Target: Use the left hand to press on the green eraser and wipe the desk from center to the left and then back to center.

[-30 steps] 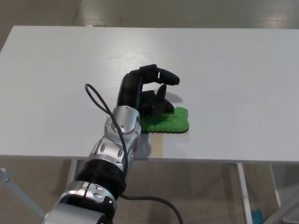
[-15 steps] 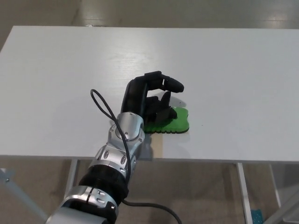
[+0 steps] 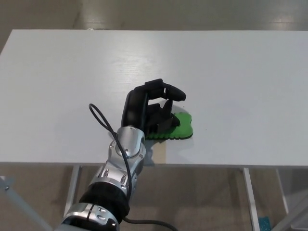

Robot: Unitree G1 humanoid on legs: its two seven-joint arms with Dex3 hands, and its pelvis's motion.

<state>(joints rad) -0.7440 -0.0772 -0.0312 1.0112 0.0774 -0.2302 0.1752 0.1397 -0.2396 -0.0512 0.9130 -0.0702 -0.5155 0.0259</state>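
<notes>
Left hand [image 3: 153,108] is seen bearing down on the green eraser [image 3: 177,127], its thumb and lower fingers laid on the eraser's 9 o'clock half while the upper finger is curled above, clear of it; nothing is actually gripped. Compared with half a second ago, the eraser is found shifted slightly toward 9 o'clock, and the hand with it, so the wipe to the left is judged to have just begun. The eraser is lying flat on the white tabletop [image 3: 231,72], near the front edge and close to centre. Most of the leftward stroke and the whole return are judged to remain. A black cable [image 3: 103,118] is looped beside the wrist. The right hand is not in view.
</notes>
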